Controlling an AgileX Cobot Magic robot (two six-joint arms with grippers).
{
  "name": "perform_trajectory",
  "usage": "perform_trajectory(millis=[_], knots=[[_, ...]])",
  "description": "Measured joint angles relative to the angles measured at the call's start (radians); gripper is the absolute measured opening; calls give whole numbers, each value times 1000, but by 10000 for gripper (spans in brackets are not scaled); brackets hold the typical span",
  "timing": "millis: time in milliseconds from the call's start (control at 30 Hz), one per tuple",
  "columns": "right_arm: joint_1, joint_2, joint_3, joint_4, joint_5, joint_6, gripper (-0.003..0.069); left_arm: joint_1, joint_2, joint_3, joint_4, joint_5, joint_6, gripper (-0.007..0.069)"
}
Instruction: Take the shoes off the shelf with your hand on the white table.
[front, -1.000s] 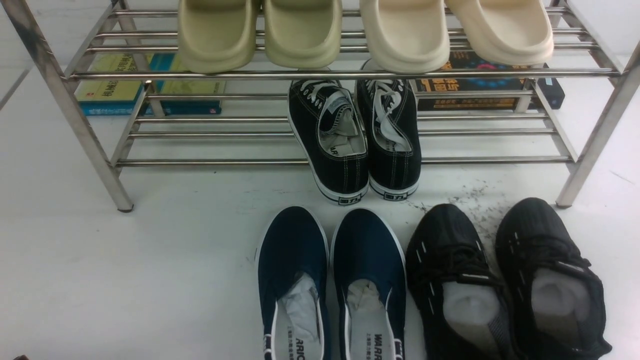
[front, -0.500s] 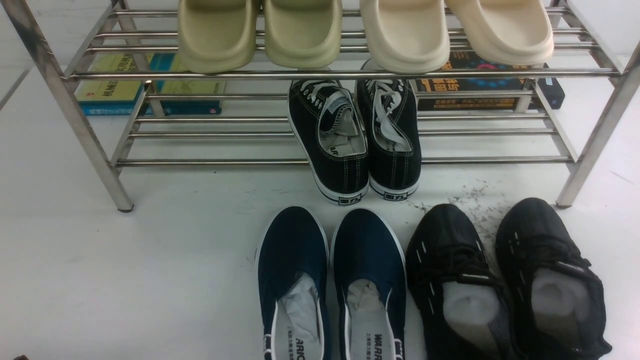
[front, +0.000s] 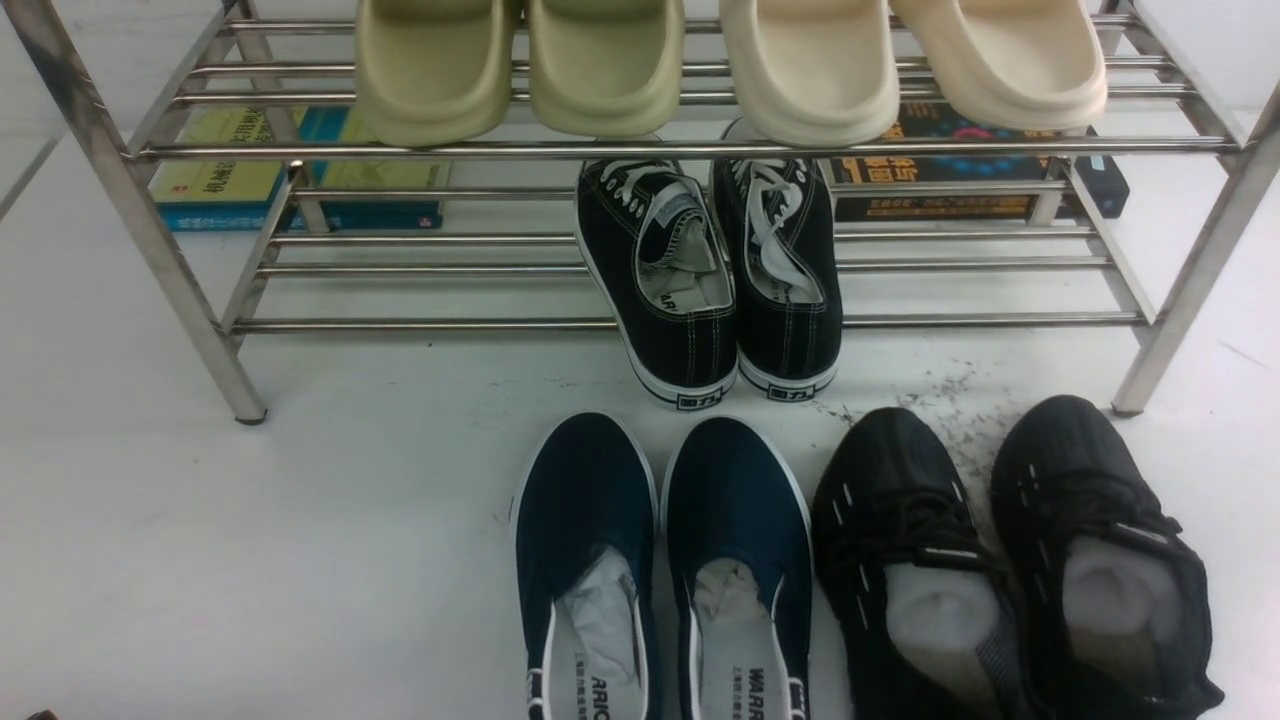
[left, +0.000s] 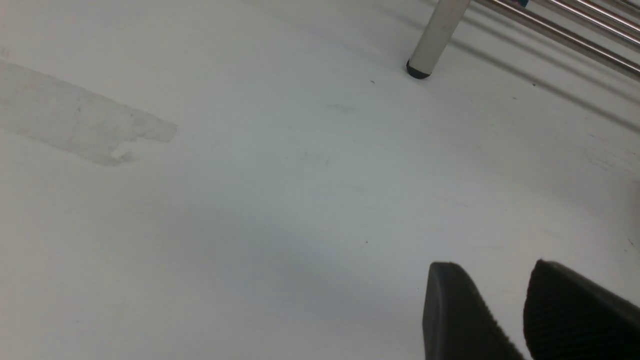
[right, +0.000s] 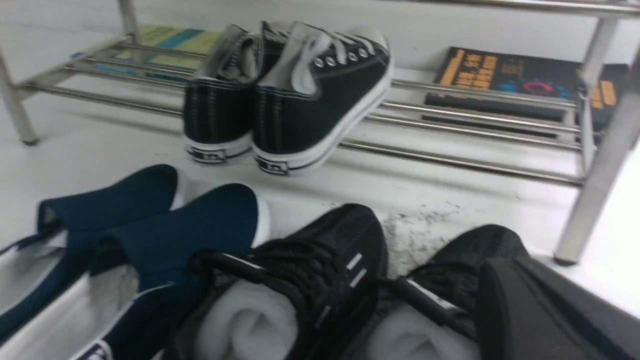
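Two black knit sneakers (front: 975, 560), two navy slip-ons (front: 660, 500) (four clogs (front: 810, 70) above)

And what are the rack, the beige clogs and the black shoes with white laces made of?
The rack looks like shiny steel, because its rods gleam. The beige clogs seem to be matte foam or soft rubber: they're smooth with no stitching. The white-laced shoes look like dull canvas with visible seams, and their white edges are probably rubber.

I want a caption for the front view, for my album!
Navy slip-ons and all-black sneakers wait below the shiny shoe rack.
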Motion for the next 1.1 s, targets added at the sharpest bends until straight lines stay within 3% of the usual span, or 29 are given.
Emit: perform_trajectory(millis=[200, 433, 733, 1100], knots=[[-157, -80, 149, -6, -27, 15, 10, 0, 0, 0, 0, 0, 0, 242], [-244, -186, 222, -6, 18, 19, 15, 0, 0, 0, 0, 0, 0, 242], [-272, -213, 215, -29, 131, 19, 27, 0, 0, 0, 0, 0, 0, 242], [-273, -213, 212, -43, 143, 19, 41, 0, 0, 0, 0, 0, 0, 242]])
